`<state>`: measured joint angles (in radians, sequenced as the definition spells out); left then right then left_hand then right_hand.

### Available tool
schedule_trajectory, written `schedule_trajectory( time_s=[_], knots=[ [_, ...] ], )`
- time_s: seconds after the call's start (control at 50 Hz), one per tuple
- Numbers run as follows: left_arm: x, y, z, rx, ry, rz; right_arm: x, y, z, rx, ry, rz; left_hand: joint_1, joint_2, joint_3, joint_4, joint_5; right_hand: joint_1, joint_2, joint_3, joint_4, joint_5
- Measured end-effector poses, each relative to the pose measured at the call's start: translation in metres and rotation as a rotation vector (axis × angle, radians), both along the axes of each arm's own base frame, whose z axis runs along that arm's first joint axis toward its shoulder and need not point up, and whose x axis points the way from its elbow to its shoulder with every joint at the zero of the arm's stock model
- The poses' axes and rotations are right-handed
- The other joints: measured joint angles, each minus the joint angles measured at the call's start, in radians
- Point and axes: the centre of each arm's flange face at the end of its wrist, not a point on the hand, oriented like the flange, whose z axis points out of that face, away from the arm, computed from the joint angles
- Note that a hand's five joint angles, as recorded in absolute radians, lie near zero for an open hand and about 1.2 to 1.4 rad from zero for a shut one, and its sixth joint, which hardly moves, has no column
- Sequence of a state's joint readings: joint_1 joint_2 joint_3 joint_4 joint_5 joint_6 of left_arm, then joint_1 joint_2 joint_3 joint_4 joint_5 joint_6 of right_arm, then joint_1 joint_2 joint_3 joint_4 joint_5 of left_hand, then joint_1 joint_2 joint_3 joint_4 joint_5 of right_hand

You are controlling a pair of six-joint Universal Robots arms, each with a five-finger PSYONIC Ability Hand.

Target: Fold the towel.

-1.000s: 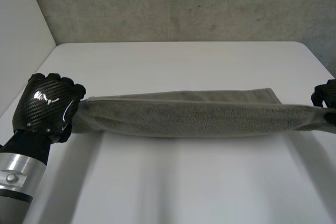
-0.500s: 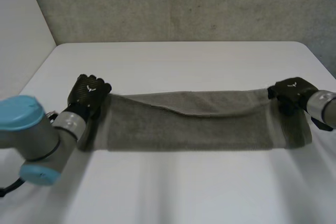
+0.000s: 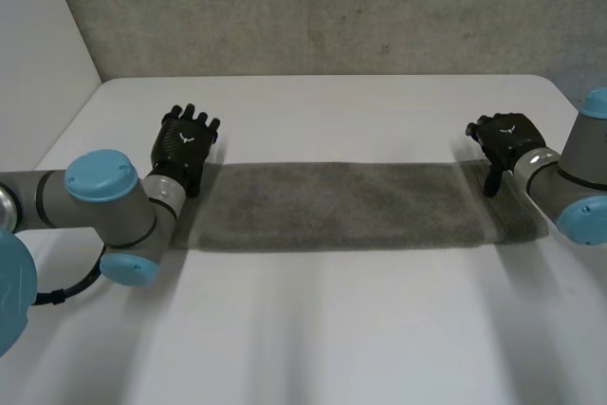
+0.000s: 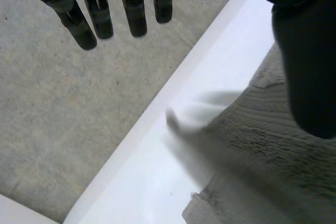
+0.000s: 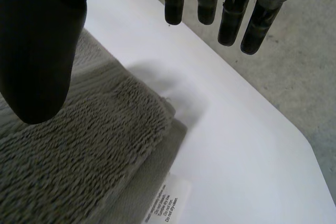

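On the white table (image 3: 332, 329), the grey terry towel (image 3: 341, 206) you held taut a second ago now lies folded lengthwise between your left hand (image 3: 185, 142) and right hand (image 3: 503, 137), both straight-fingered and empty at its ends; crosswise fold likely next.

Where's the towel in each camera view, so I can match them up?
Head view: towel flat across the table, between left hand and right hand.
Left wrist view: towel corner by the left hand's thumb.
Right wrist view: towel corner by the right hand's thumb.
Shared landmark: the table's white edge.
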<state>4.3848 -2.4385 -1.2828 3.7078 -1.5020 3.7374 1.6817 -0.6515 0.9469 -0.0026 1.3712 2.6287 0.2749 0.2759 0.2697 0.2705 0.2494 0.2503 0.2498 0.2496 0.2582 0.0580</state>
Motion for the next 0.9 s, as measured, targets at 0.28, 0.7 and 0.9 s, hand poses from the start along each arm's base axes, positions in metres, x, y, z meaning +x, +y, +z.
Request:
schedule_trajectory(
  time_s=[0.28,0.7,0.9],
  knots=[
    [0.034,0.044,0.042,0.034,-0.004,0.156,-0.008,0.055,0.040,0.036,0.017,-0.021,-0.005,-0.008,-0.015,-0.001,-0.023,-0.002,0.000,0.000,0.000,0.000],
    [0.048,0.101,0.050,-0.013,0.164,0.141,-0.031,0.101,0.005,0.149,0.045,-0.002,-0.006,-0.008,-0.017,-0.001,-0.025,0.117,0.112,0.118,0.109,0.149],
    [0.048,0.100,0.049,-0.013,0.164,0.142,-0.034,0.088,-0.014,0.140,0.048,-0.014,-0.006,-0.008,-0.017,-0.001,-0.025,0.973,1.007,0.983,0.983,1.010]
  ],
)
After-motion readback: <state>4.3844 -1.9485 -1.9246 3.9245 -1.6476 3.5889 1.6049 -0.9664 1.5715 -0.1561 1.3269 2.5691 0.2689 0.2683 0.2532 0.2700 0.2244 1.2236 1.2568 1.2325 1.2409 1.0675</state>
